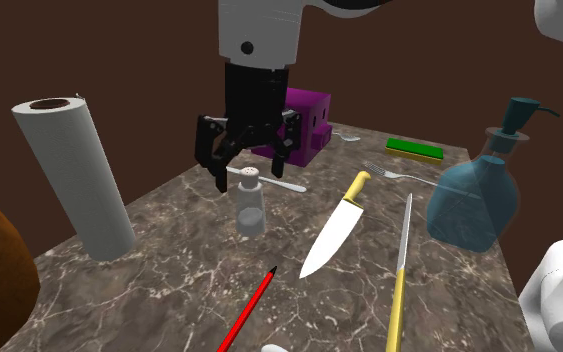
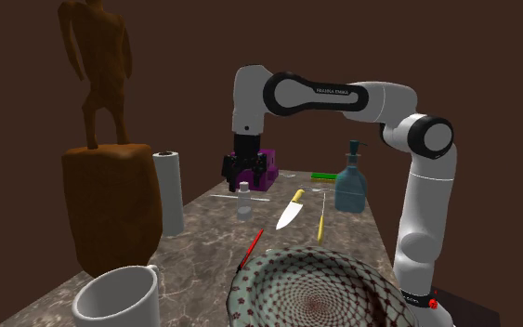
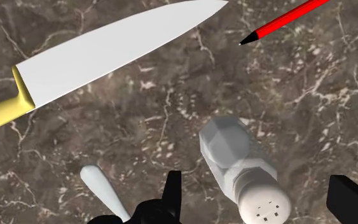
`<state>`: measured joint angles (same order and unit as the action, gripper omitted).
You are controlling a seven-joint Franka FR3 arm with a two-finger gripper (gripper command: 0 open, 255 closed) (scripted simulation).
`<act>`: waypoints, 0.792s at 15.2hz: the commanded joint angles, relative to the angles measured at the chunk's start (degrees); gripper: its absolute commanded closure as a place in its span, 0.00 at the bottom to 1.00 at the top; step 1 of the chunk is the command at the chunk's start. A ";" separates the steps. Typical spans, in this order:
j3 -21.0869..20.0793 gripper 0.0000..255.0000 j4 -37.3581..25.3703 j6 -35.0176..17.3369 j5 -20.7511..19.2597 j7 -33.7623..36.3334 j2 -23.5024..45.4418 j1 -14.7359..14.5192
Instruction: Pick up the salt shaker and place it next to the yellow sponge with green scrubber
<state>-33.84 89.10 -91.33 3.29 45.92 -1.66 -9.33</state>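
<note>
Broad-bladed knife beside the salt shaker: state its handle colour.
Yellow, on the white-bladed kitchen knife; clearest in the shoulder view.

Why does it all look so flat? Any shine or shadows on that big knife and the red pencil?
Wrist view: the knife blade is flat white, no glare, and the red pencil throws no shadow I can see on the marble top. Shoulder view: dim brown backdrop, the salt shaker pale grey.

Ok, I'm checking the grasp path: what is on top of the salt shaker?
Nothing rests on the salt shaker; its cap is bare. The open gripper hangs over it, fingers either side, not touching. The table under its base is bare.
</note>
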 commanded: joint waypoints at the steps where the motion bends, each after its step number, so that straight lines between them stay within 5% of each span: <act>1: 0.00 0.00 0.00 0.00 0.00 0.00 0.00 0.00; 2: 0.00 1.00 0.00 0.00 0.00 0.00 0.00 0.00; 12: -0.06 1.00 -1.08 0.82 -0.18 0.15 0.31 -0.05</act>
<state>-33.86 88.60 -90.94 3.21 45.98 -1.55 -9.35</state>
